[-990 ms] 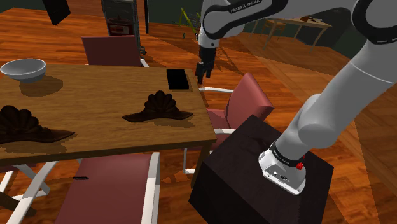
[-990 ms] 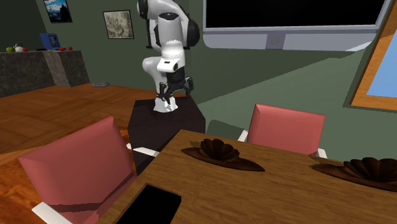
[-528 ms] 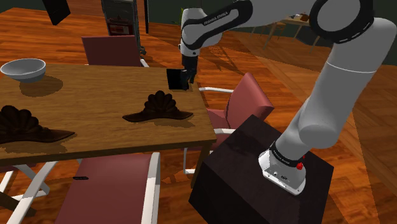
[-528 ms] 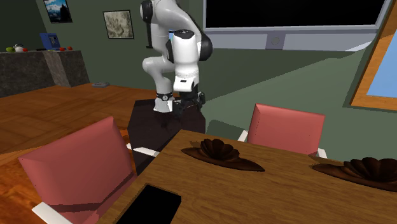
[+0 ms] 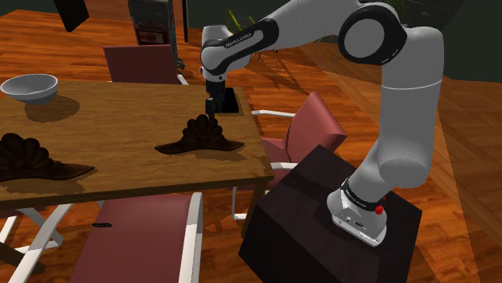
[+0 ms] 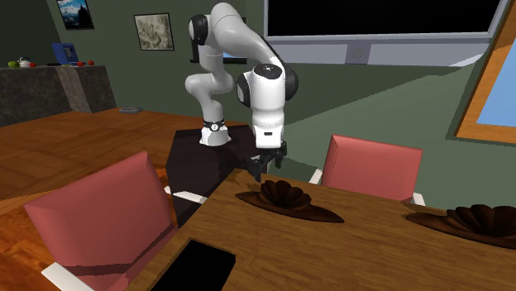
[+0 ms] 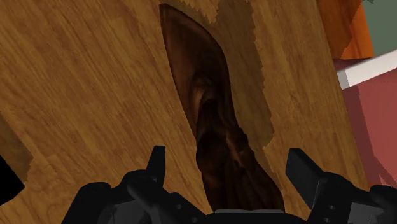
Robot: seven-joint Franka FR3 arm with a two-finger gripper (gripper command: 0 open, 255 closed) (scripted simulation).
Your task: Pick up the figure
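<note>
The figure [image 5: 199, 137] is a dark brown, fan-shaped carving with a long flat base, lying on the wooden table [image 5: 121, 173] near the edge closest to the stand. My black gripper [image 5: 211, 105] hangs just above its far side, pointing down. In the second exterior view the gripper [image 6: 266, 169] hovers over the far, left part of the figure [image 6: 287, 198]. In the wrist view the figure [image 7: 213, 127] runs lengthwise below the gripper [image 7: 229, 167]. Its fingers [image 7: 156, 159] stand wide apart, with nothing touching them.
A second, similar dark carving [image 5: 28, 158] lies further along the table. A grey bowl [image 5: 30, 84] sits at the far corner, and a flat black slab [image 5: 228, 98] lies just behind the gripper. Red chairs [image 5: 310, 129] surround the table; the dark stand [image 5: 322, 217] is beside it.
The arm has swung from beyond the table's edge toward the shoulder view's left, over the black slab, and lowered to just above the nearer figure. Nothing on the table moved.
</note>
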